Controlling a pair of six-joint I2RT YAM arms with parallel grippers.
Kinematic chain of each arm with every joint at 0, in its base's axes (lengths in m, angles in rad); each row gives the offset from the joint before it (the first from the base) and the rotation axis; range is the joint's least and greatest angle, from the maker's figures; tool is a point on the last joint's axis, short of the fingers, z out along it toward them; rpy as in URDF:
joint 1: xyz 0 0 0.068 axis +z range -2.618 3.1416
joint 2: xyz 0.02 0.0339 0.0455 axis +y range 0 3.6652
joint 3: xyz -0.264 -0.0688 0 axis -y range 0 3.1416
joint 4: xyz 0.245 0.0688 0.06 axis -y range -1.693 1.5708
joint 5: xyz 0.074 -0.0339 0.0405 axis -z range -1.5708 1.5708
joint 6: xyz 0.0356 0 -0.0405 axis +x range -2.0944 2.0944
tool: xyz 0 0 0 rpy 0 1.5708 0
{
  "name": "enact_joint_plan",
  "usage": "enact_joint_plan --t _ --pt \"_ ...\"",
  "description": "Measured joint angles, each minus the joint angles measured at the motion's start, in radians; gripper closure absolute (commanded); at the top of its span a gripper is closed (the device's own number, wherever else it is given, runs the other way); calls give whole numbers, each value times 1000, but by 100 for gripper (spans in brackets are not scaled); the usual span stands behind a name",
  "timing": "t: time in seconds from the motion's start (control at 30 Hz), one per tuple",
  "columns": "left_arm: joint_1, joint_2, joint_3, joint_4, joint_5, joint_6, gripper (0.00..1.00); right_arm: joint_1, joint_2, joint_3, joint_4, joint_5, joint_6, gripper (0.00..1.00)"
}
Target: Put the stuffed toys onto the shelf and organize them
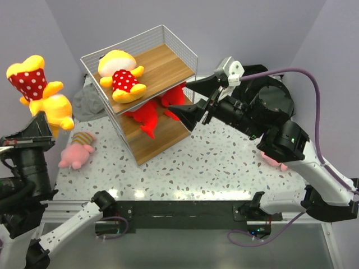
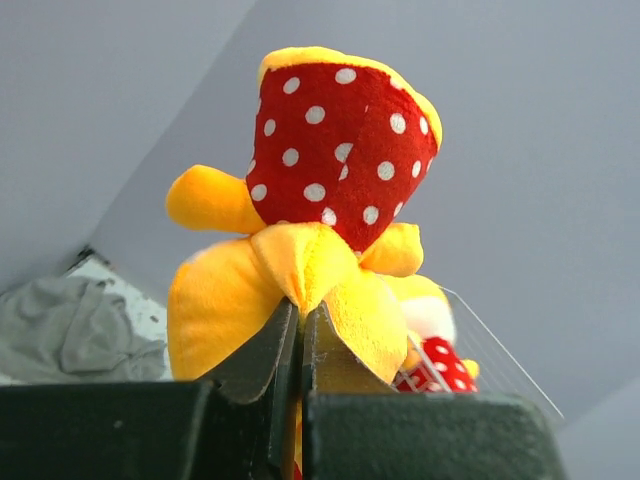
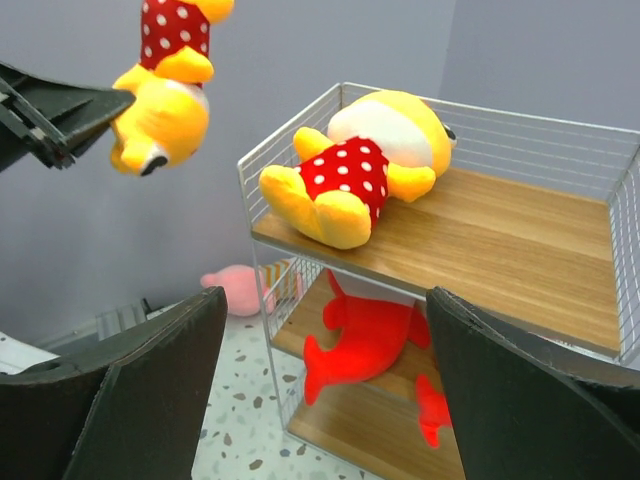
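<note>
The white wire shelf (image 1: 168,61) stands at the back of the table. One yellow doll in a red dotted outfit (image 1: 120,75) lies on its top board. Two red sharks (image 1: 147,116) lie on the board below, also in the right wrist view (image 3: 370,335). My left gripper (image 2: 300,315) is shut on the second yellow doll (image 2: 330,140) and holds it high at the far left (image 1: 42,92). My right gripper (image 1: 180,98) is open and empty, just in front of the shelf's right side (image 3: 325,300). One pink toy (image 1: 77,150) lies on the table left of the shelf. Another (image 1: 274,161) is partly hidden under the right arm.
A grey fabric hat (image 1: 88,103) lies behind the shelf's left side, and also shows in the left wrist view (image 2: 70,330). The speckled tabletop (image 1: 213,162) stretches in front of the shelf. Purple-grey walls close in on the left, back and right.
</note>
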Motion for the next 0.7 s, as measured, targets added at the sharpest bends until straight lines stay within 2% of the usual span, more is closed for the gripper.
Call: enact_joint_plan --t 0.17,0.47,0.7 --pt "0 109 175 57 311 143 100 0 31 66 -13 -41 1 16" --pt "0 192 178 50 841 270 100 -4 100 238 -89 -194 12 16" --pt "0 197 174 43 1178 365 100 -4 73 280 -106 -234 163 14"
